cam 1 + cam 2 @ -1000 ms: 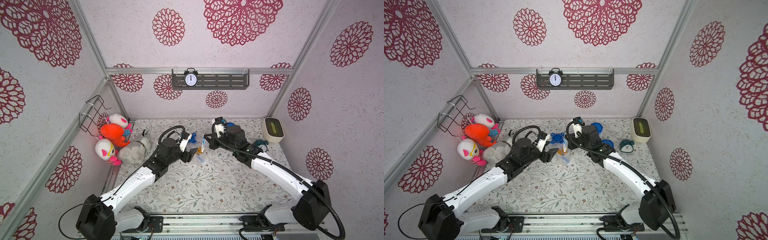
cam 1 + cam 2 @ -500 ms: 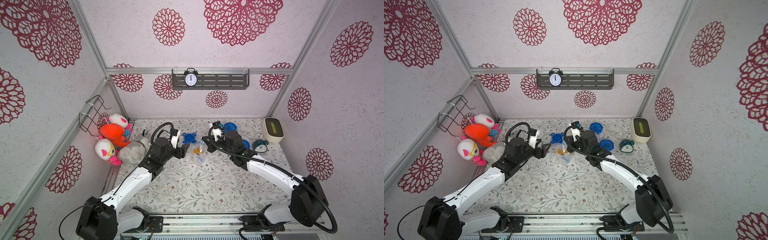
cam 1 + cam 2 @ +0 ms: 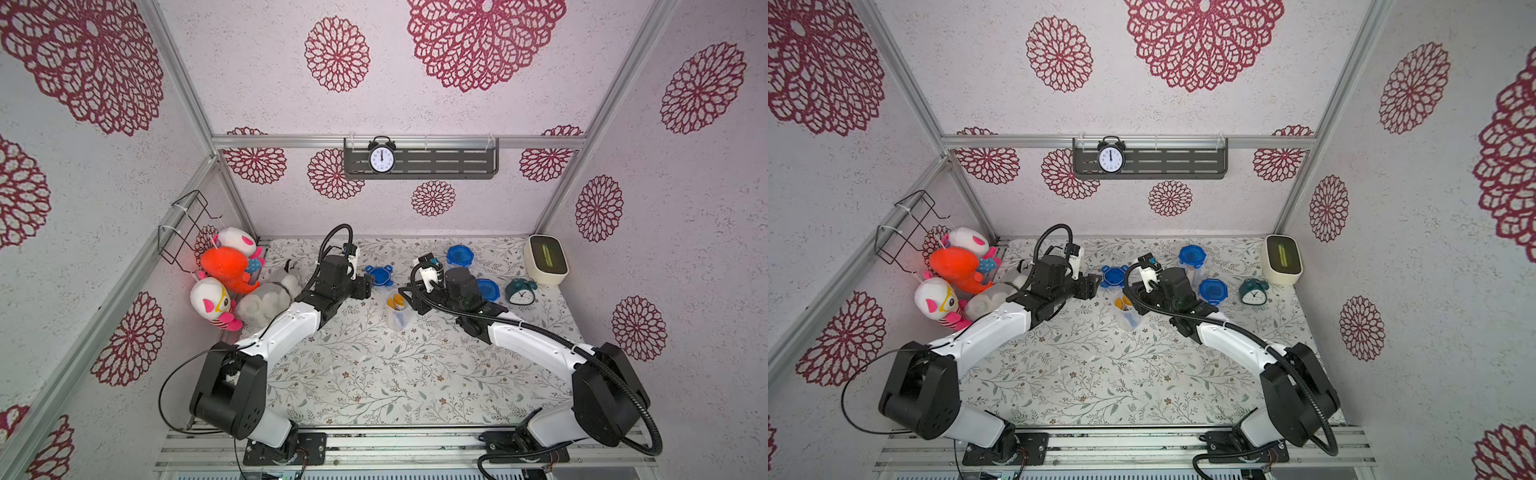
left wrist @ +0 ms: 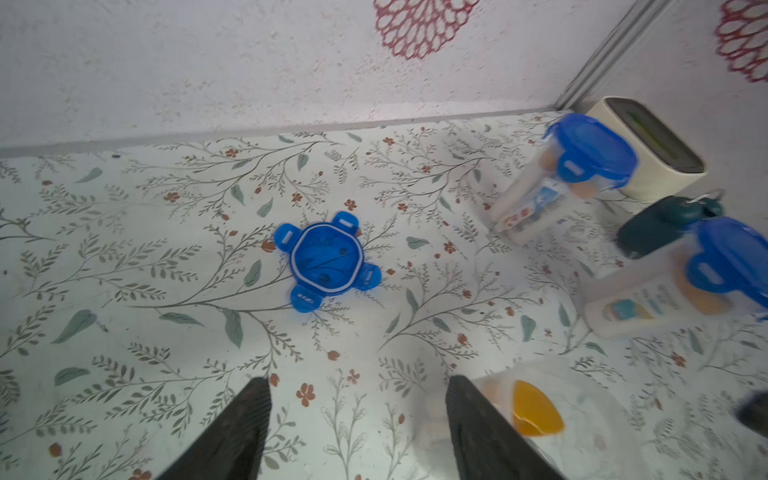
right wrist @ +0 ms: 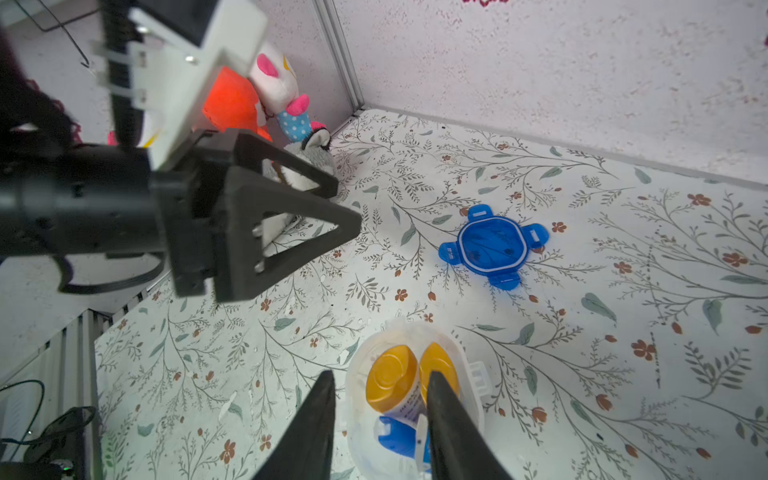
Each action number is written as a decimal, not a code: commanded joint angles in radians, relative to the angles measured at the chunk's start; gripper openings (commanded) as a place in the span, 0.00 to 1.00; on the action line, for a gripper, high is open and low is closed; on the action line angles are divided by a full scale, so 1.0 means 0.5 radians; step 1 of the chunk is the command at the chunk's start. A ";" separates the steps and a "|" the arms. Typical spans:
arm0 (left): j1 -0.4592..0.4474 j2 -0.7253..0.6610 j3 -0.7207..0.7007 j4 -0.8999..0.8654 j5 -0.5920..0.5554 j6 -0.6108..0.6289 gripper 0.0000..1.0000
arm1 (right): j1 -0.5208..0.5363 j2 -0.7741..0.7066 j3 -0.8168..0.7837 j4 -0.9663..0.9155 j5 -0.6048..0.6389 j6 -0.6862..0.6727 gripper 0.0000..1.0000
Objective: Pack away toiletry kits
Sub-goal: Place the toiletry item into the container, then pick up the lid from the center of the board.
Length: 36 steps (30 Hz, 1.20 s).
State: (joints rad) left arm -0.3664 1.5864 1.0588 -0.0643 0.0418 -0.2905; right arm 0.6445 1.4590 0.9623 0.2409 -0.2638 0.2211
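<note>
Left gripper (image 4: 357,382) jaws spread wide and empty, loose blue lid (image 4: 326,259) lying just beyond them. Right gripper (image 5: 380,374) jaws partly spread, above the open jar (image 5: 471,376).

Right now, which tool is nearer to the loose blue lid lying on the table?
Left. The left tool stands open close beside the loose blue lid, which lies just ahead of it. The right tool is above the open jar, farther from the lid.
</note>
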 commanded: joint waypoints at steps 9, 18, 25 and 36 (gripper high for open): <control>0.226 0.700 0.595 -0.599 0.408 -0.651 0.54 | -0.189 -0.030 0.313 -0.401 0.258 0.271 0.37; 0.266 1.056 0.775 -0.524 0.669 -0.944 0.45 | -0.272 0.111 0.412 -0.483 0.162 0.414 0.37; 0.280 1.217 0.819 -0.345 0.681 -1.044 0.48 | -0.324 0.184 0.433 -0.482 0.055 0.481 0.37; 0.307 1.416 0.918 -0.261 0.767 -1.176 0.37 | -0.437 0.474 0.561 -0.482 -0.049 0.593 0.33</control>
State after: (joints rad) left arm -0.2195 2.2406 1.5124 -0.1787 0.4179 -0.8501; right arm 0.4492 1.6527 1.1992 -0.0051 -0.2539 0.4770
